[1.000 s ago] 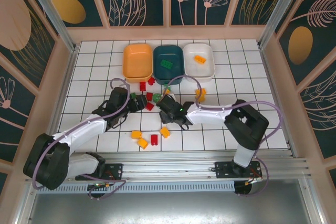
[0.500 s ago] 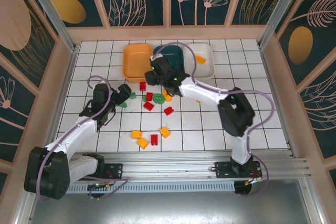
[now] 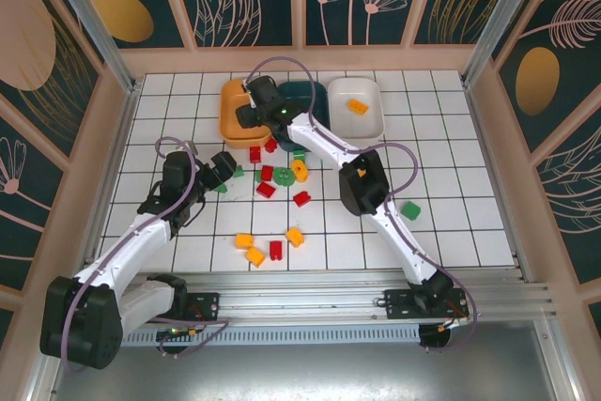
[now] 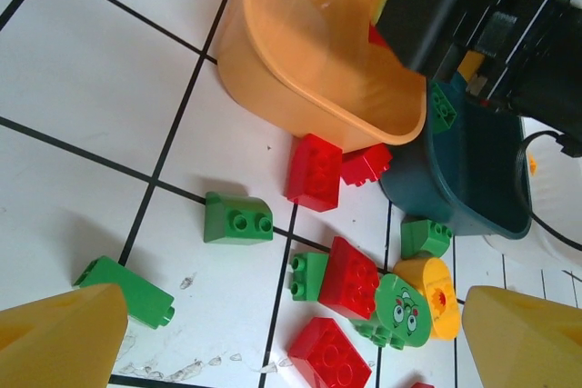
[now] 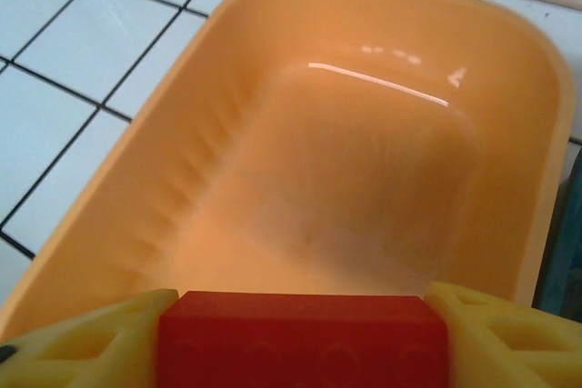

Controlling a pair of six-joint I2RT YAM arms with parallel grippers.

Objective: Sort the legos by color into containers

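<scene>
White-tiled table [image 3: 451, 166] inside a cell of patterned panels. Along far edge, three trays side by side: orange tray [image 3: 233, 124] nearest the left edge, teal tray [image 3: 310, 99] in the middle, white tray [image 3: 368, 124] nearest the right. Inside white tray, one orange brick [image 3: 357, 105]; inside teal tray, from the left wrist, a green brick [image 4: 443, 108]. Above orange tray, right hand [image 3: 252, 115] clamped on a red brick [image 5: 300, 347], gripped at both ends, bare tray floor beyond it. Toward left edge, low over the tiles, left hand [image 3: 223, 168], fingers [image 4: 64, 338] wide apart, nothing between them. Just ahead of left hand, loose legos clustered around mid-table, near the trays' front walls: several red, a few green, a round green piece with a face [image 4: 398, 306], a yellow piece [image 4: 435, 293] touching it. Closest to orange tray, a red block [image 4: 316, 170] just beside its front wall. Near the near edge, a second small group: three yellow-orange pieces [image 3: 244, 240] and one red piece [image 3: 276, 250]. Toward right edge, well apart from everything else, a lone green block [image 3: 410, 210].
</scene>
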